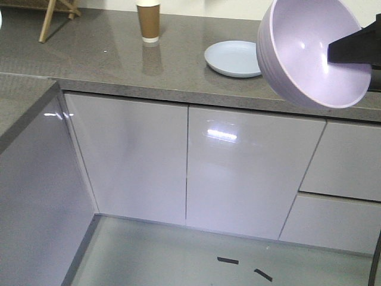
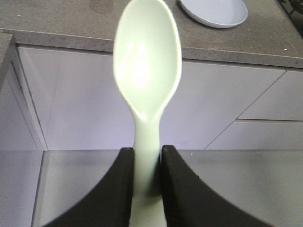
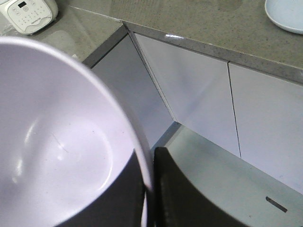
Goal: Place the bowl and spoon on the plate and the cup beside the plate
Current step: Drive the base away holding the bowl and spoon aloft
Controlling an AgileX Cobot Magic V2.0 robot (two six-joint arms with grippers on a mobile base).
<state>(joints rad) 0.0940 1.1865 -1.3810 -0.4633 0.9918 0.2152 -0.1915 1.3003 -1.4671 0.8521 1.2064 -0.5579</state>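
My right gripper (image 3: 147,163) is shut on the rim of the lavender bowl (image 1: 309,53), one finger inside and one outside; the bowl (image 3: 57,142) hangs tilted in the air, in front of the counter's right part. Between the pads of my left gripper (image 2: 148,153) sits the handle of the pale mint spoon (image 2: 147,61), scoop pointing up toward the counter. The pale blue plate (image 1: 233,58) lies flat on the counter, also seen as the plate (image 2: 214,11) and the plate (image 3: 286,14). The brown paper cup (image 1: 148,21) stands upright at the counter's back left, well apart from the plate.
The grey stone counter (image 1: 89,53) runs over glossy white cabinet doors (image 1: 238,173), with a side counter (image 1: 24,101) at the left. A white appliance (image 3: 28,14) sits on that side counter. A wooden stand's legs (image 1: 56,12) rest at the back left.
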